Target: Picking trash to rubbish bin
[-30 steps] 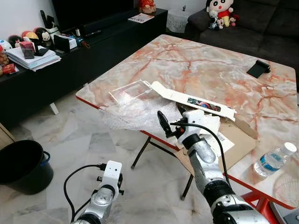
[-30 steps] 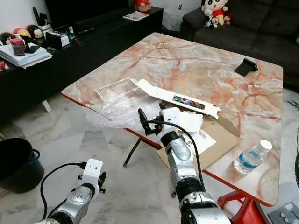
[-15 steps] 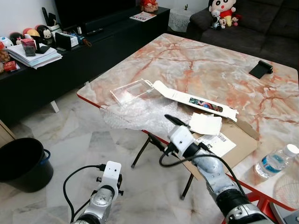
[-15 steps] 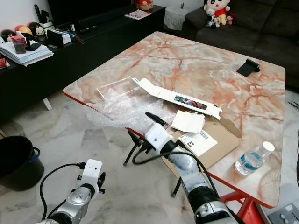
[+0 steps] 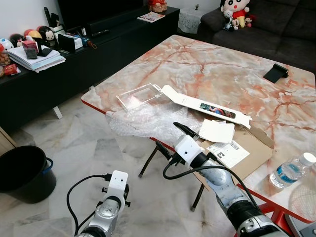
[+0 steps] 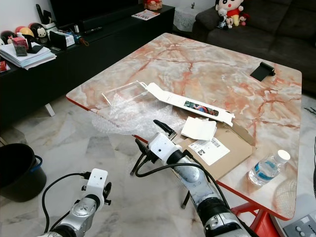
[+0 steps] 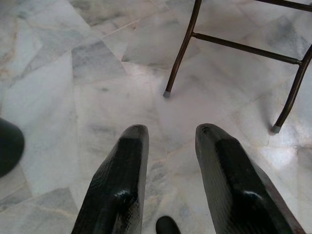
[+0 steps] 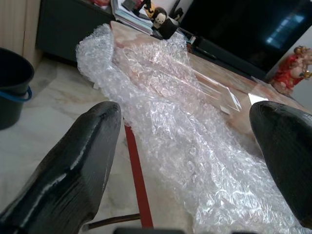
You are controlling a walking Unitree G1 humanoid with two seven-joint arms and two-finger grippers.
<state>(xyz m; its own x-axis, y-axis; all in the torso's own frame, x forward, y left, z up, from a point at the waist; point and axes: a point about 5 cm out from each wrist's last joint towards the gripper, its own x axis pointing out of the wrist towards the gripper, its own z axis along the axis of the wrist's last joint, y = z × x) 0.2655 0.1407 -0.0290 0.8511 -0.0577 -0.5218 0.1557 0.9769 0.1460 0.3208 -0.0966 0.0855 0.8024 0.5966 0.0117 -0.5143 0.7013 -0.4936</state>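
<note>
Two seconds' shift: right pincer [image 5: 169,137] lowered off white paper [image 5: 217,130], now wide open, empty, facing bubble wrap [image 5: 140,118] at surface [image 5: 217,69] edge; likely next grab.

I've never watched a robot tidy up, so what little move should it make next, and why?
Probably ease the right pincer forward onto the bubble wrap. Its fingers are spread wide, aimed at the wrap draped over the table edge, not yet touching it.
</note>
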